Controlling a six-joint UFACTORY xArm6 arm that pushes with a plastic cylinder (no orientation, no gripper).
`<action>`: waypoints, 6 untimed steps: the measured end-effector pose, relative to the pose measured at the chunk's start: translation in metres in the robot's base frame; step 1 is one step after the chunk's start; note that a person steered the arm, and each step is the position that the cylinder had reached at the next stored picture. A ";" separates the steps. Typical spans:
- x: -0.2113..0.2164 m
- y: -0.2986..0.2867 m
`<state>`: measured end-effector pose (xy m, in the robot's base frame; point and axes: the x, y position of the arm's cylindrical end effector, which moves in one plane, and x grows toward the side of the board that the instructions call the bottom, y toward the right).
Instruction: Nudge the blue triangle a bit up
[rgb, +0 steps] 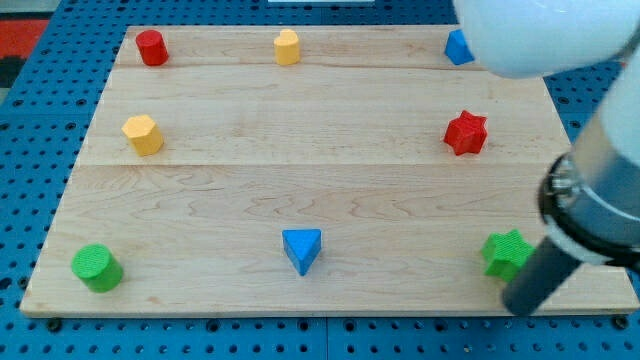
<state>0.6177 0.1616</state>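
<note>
The blue triangle (302, 248) lies on the wooden board (320, 170) near the view's bottom, about the middle. My tip (521, 306) is at the view's bottom right, just below and right of a green star (506, 253), far to the right of the blue triangle and not touching it. The dark rod rises toward the arm body at the view's right edge.
A red cylinder (151, 47), a yellow block (287, 47) and a partly hidden blue block (458, 47) sit along the top. A yellow hexagon (143, 134) is at left, a red star (465, 132) at right, a green cylinder (97, 267) at bottom left.
</note>
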 end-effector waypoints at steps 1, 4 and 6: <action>-0.040 -0.042; -0.032 -0.157; -0.070 -0.183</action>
